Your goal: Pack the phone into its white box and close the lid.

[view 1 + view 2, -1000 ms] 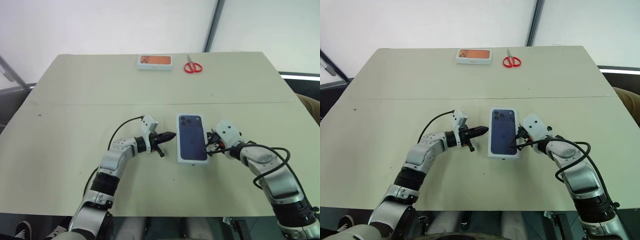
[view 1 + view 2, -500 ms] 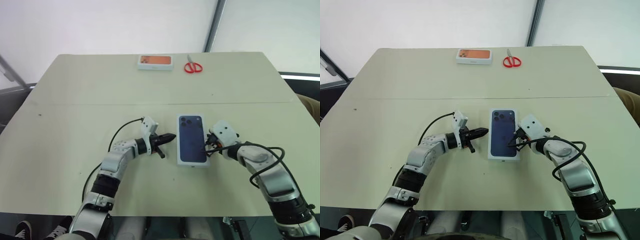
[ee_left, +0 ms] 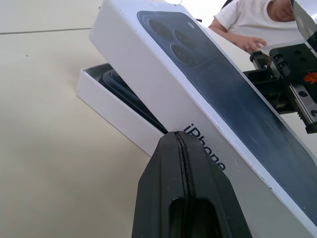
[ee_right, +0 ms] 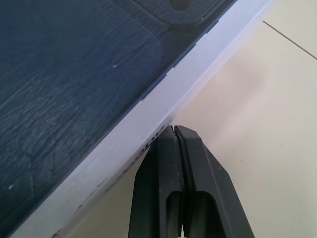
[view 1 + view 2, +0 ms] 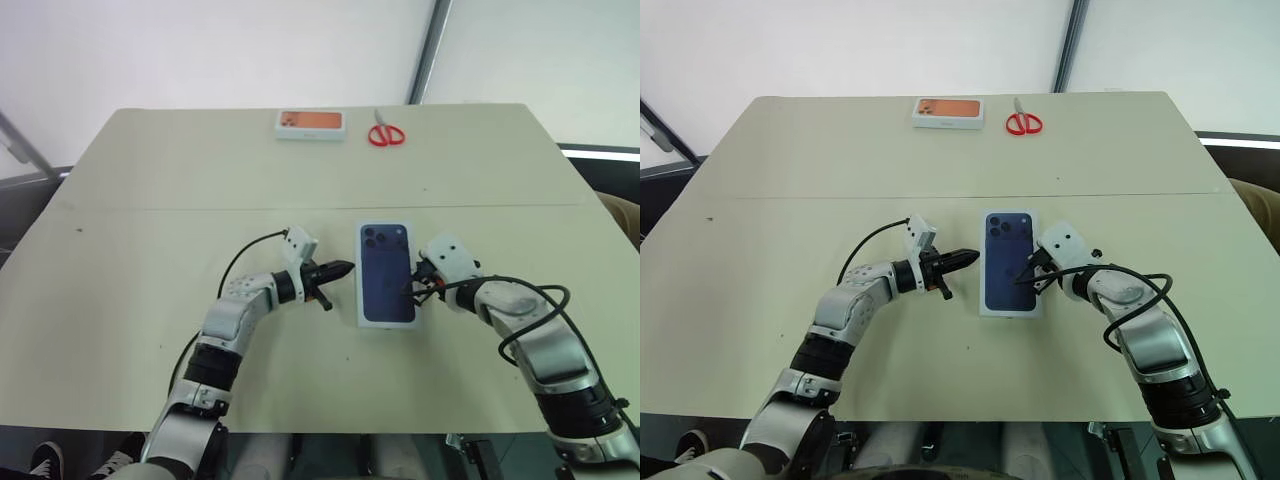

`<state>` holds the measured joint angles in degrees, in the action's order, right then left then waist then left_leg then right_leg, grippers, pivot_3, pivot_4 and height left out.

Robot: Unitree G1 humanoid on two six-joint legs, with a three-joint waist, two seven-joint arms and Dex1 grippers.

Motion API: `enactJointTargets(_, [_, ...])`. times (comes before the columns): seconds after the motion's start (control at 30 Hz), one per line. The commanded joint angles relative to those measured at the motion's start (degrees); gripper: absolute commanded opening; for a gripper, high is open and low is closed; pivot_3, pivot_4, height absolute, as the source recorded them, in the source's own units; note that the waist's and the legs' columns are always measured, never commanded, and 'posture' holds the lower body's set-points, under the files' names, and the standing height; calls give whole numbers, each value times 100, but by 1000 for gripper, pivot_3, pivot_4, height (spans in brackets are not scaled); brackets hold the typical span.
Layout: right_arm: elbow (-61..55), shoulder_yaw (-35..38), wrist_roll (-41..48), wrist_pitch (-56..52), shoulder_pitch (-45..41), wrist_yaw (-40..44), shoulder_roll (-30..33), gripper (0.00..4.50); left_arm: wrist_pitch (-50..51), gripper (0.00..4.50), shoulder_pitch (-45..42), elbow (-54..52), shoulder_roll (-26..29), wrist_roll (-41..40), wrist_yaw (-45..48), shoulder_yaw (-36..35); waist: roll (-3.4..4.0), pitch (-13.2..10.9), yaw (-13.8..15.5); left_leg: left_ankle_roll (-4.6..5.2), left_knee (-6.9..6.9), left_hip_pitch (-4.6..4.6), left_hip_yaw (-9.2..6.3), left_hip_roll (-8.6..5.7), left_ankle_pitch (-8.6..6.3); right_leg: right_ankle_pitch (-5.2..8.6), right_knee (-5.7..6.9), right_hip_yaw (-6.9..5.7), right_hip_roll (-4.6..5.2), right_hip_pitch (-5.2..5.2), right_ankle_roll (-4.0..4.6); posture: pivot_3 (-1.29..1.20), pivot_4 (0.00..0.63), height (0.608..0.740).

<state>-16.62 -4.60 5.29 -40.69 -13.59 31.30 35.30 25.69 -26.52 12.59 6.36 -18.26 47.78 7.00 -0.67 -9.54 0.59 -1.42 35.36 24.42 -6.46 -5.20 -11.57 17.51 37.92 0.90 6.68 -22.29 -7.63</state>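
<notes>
Two closed grippers were set against the lid (image 5: 386,272) from opposite long sides: the left gripper (image 5: 345,268), its black fingers pressed together on nothing, pointed at the lid's left wall, and the right gripper (image 5: 410,292), likewise clamped empty, had its tip at the lid's right edge. Over the last second the lid had been nudged slightly away from the left gripper, toward the right one, and had been turned a little straighter, while both hands had barely shifted. In the left wrist view the lid was seen tilted, raised at the end with the printed lenses, with the white box (image 3: 115,113) exposed beneath it and the phone (image 3: 130,99) lying dark inside the tray, just ahead of the fingertips. The phone was therefore judged packed, and the lid placed but not seated; pressing it down square over the tray was judged to remain.

"iPhone" was read in grey letters on the lid's side wall, just past the left fingertips (image 3: 179,141). A dark blue phone picture with three lenses was printed on its top face. Far beyond both hands lay a white box with orange picture (image 5: 310,123), whose writing could not be read, and red scissors (image 5: 385,133).
</notes>
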Motion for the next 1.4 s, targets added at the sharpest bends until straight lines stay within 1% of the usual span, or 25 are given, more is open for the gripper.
enactJointTargets(0.03, [-96, 57, -80, 162, 18, 16, 101, 53, -5, 0, 51, -236, 7, -125, 22, 0, 0, 0, -3, 0, 0, 0, 0, 0, 0, 0, 0, 0, 0, 0, 0, 0, 150, 740])
enactJointTargets(0.13, [-98, 171, -169, 181, 44, -80, 138, 53, -27, 0, 130, -368, 83, -157, 24, -50, 0, 0, -2, 0, 1, 0, 0, 0, 0, 0, 0, 0, 0, 0, 0, 0, 150, 740])
enactJointTargets(0.23, [-239, 449, 111, 22, 101, -93, -19, 53, 5, 0, 249, -589, 127, -304, 86, -97, 0, 0, 0, 0, 0, 0, 0, 0, 0, 0, 0, 1, 0, 0, 0, 0, 150, 740])
enactJointTargets(0.33, [-398, 515, 39, 152, 337, 24, 202, 53, 189, 0, 395, -867, 184, -411, 108, 7, 1, 0, 2, 0, 1, 0, 0, 0, 0, 0, 0, 1, 1, 1, 0, 0, 150, 740])
enactJointTargets(0.57, [-988, 838, 553, -216, 637, 191, 163, 53, 398, 0, 625, -1137, 268, -507, 62, 82, 1, 1, -3, 0, -1, -1, 0, 2, 0, 0, 1, 2, -2, 0, 0, 0, 150, 740])
enactJointTargets(0.7, [-1225, 825, 668, -319, 801, 289, 260, 53, 383, 0, 663, -1103, 241, -473, 46, 147, 1, 0, 5, 0, 0, 0, 0, 2, 0, 0, 1, 2, -1, 1, 0, 0, 150, 740])
enactJointTargets(1.1, [-1357, 791, 672, -389, 889, 327, 353, 53, 285, 0, 582, -964, 110, -413, -16, 270, 1, 0, 15, 0, 1, 0, 0, 1, 0, 0, 1, 1, 1, 3, 0, 0, 150, 740])
enactJointTargets(1.4, [-1578, 599, 710, -740, 519, 343, 496, 53, 317, 0, 392, -1045, -8, -473, -99, 265, 0, 0, 9, 0, 2, 0, 0, 1, 0, 0, 0, 1, 1, 2, 0, 0, 150, 740])
